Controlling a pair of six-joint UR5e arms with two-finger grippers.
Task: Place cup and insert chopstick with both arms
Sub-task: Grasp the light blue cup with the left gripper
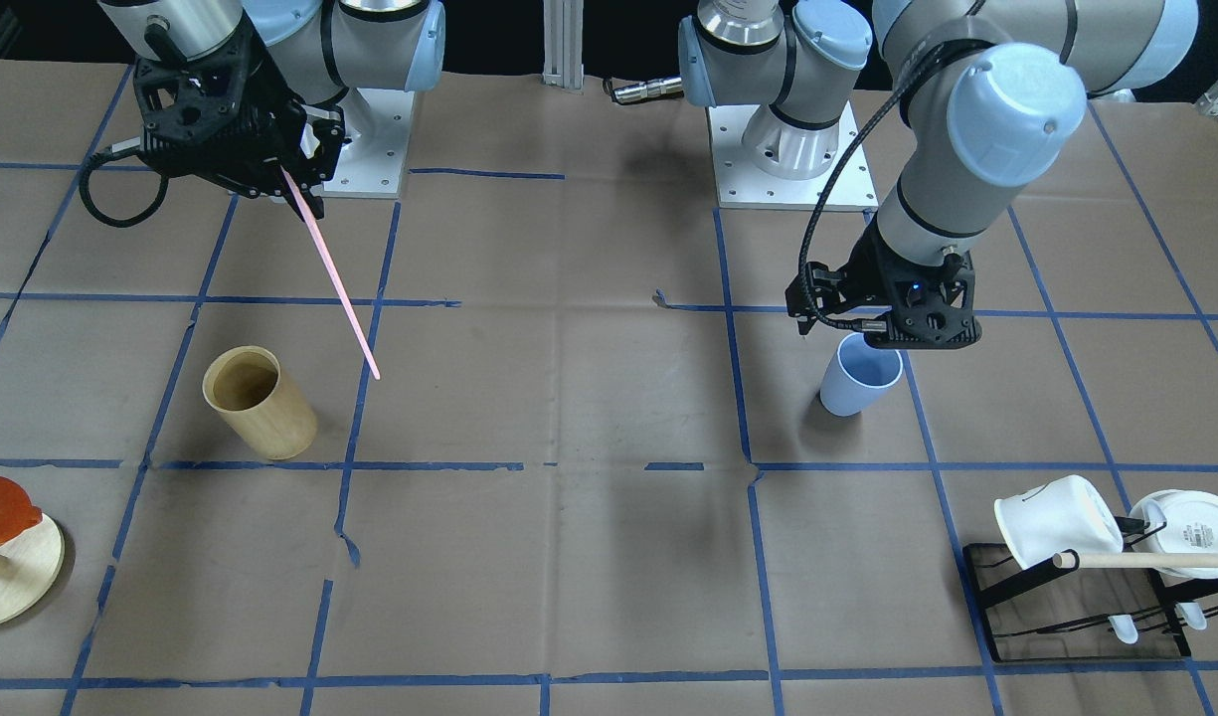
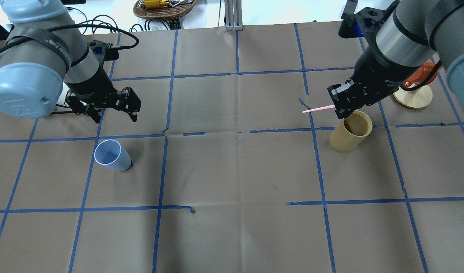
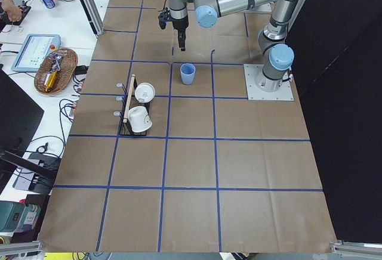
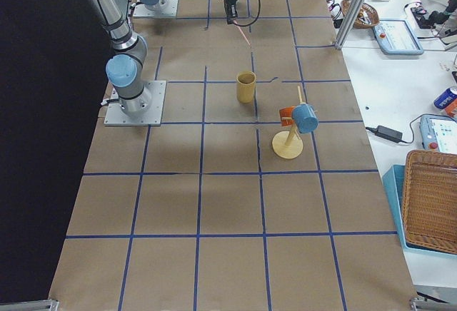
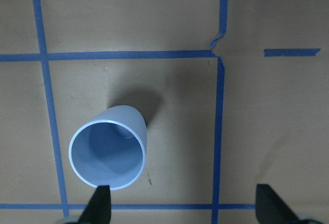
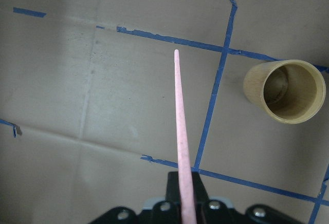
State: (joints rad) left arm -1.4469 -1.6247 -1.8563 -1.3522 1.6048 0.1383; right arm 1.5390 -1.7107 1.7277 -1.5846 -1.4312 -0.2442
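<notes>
Chopstick (image 6: 180,121), pink, sits clamped in the right tool (image 6: 186,183), apparently clear of the wooden cup (image 6: 284,91); left tool (image 5: 186,208) hangs wide open, empty, over the blue cup (image 5: 108,154).

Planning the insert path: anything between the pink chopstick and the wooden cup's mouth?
Nothing visible. The right claw holds the chopstick in the air to one side of the wooden cup. The cup stands upright, mouth open, with nothing seen inside.
</notes>
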